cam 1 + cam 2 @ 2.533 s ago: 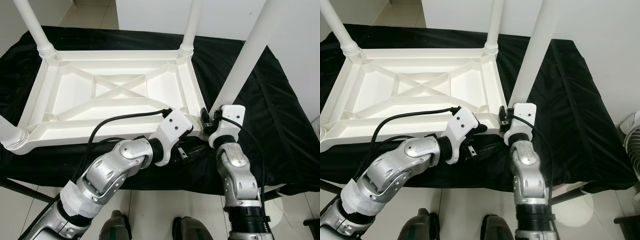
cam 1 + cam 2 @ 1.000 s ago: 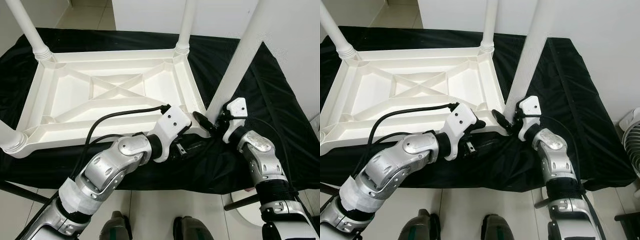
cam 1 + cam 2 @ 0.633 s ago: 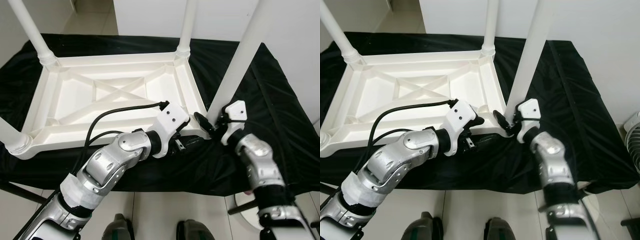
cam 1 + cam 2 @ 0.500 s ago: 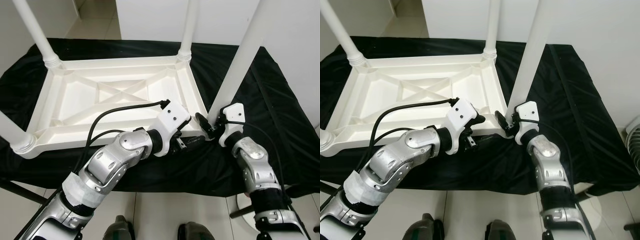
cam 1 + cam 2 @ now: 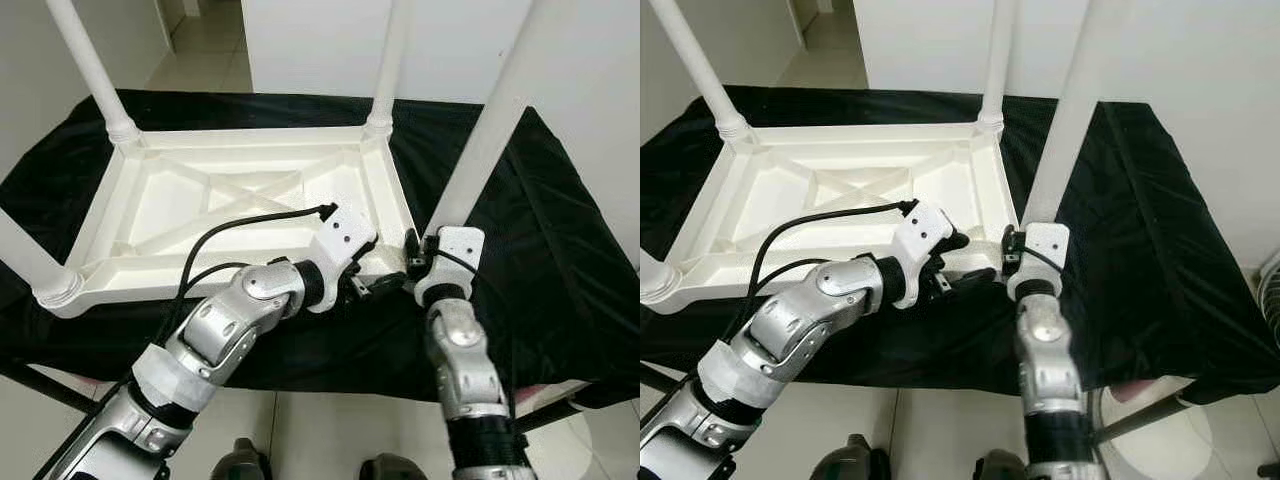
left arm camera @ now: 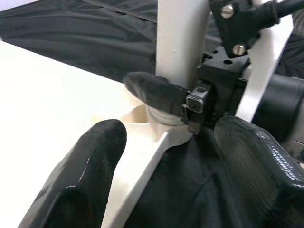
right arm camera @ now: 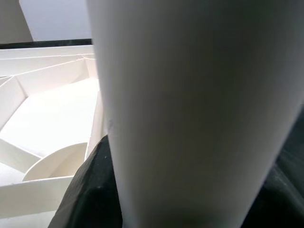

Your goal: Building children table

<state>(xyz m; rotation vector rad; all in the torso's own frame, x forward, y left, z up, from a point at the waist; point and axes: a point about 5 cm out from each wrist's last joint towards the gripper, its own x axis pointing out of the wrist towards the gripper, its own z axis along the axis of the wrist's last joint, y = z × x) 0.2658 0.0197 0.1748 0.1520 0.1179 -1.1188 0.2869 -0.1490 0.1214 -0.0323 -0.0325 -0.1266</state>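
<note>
The white table [image 5: 240, 200] lies upside down on a black cloth [image 5: 545, 250], with its ribbed underside facing up and its legs pointing upward. One leg [image 5: 95, 75] stands at the far left corner of the table, another leg [image 5: 388, 65] at the far right corner, and a third leg [image 5: 25, 260] at the near left corner. The fourth leg [image 5: 490, 130] rises from the near right corner, and both grippers work at this corner. The right gripper [image 5: 412, 262] is at the foot of this fourth leg, on the side away from the table, and its white wrist housing sits just beside the leg. In the left wrist view one black finger [image 6: 154, 92] of the right gripper lies across the base of the leg, touching it. In the right wrist view the leg stands directly between this gripper's fingers and very close to the camera, so the gripper is holding the leg. The left gripper [image 5: 370, 287] is at the near edge of the table, just beside the same corner. Its fingers [image 6: 83, 178] are spread wide, one over the white rim of the table and the other over the cloth, and they hold nothing.
</note>
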